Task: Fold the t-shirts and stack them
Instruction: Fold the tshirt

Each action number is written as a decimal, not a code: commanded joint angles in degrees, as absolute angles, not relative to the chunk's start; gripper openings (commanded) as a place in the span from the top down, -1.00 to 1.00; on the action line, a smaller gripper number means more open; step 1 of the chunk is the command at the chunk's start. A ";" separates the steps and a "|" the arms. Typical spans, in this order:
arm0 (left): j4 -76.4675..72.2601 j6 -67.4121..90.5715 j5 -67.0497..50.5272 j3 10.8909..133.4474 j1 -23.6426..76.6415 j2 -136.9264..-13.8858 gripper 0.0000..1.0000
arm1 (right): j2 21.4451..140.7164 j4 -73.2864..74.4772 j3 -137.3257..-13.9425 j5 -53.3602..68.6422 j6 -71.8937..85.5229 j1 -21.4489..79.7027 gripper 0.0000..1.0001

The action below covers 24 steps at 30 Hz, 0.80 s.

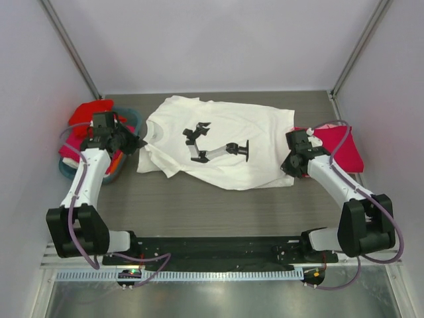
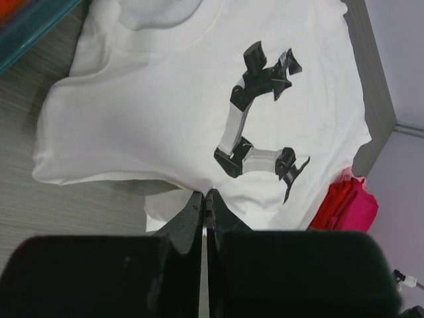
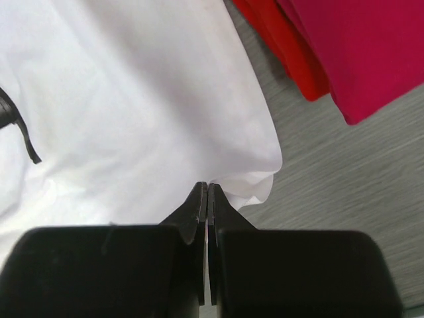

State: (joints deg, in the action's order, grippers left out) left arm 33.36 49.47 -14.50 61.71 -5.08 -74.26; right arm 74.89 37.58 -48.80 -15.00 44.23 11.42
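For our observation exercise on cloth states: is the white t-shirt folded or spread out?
Spread out: the white t-shirt is partly held up by both grippers, with its collar and whole chest print showing.

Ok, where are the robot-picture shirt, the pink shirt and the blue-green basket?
white t-shirt (image 1: 265,129), top view, on its plain lower half.
pink t-shirt (image 1: 351,156), top view, on its middle.
teal basket (image 1: 133,116), top view, on its far rim.
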 commanded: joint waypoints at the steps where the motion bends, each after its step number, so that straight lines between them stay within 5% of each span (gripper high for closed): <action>1: 30.67 49.66 -13.19 67.66 -4.75 -78.12 0.99 | 77.42 34.72 -53.17 -14.42 42.36 9.50 0.98; 24: 35.24 48.69 -8.97 93.86 1.40 -102.38 0.99 | 97.20 30.59 -70.31 -6.24 40.08 -1.67 0.98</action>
